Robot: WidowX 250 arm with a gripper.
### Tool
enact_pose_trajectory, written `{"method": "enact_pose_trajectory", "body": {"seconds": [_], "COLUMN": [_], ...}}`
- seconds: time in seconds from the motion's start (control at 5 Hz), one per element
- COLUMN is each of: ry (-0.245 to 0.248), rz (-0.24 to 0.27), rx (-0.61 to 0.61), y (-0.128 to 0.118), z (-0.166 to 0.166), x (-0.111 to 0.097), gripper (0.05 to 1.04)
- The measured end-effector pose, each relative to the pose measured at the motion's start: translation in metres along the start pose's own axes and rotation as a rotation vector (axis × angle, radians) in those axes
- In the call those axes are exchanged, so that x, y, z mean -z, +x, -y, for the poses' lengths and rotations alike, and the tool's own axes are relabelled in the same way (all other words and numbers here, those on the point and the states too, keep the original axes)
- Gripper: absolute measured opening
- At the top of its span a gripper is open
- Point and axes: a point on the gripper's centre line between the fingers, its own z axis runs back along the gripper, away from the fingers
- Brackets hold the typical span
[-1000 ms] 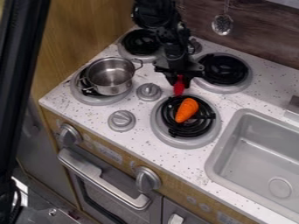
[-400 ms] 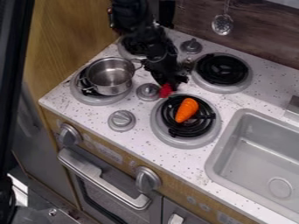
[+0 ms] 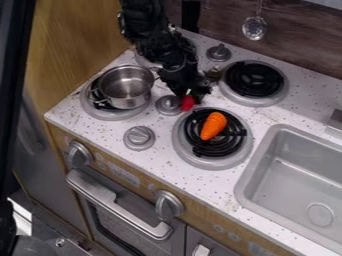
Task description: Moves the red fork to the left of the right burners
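Single fixed camera view. It looks down at a slant from above the front of the worktop [image 3: 160, 152], facing the back panel [image 3: 227, 32]. The front edge runs diagonally, upper left to lower right. Range is moderately close: the right burners [image 3: 230, 160] fall whole within frame; the sink [image 3: 297, 175] is cut by the right edge.

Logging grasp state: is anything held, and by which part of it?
Red fork, apparently held by its upper end in the claw; whether that's handle or tines, can't tell.
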Motion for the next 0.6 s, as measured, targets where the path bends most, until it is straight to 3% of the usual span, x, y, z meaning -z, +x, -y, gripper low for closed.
{"method": "enact_pose_trajectory", "body": {"seconds": [0.2, 0.4, 0.6], "ry": [0.028, 0.054, 0.053], "rz": [0.022, 0.040, 0.023], "rx": [-0.037, -0.085, -0.065], "y": [0.004, 0.013, 0.021], "z": [0.001, 0.008, 0.028], "x": [-0.014, -0.022, -0.026], "gripper": [0.975, 0.994, 0.994]}}
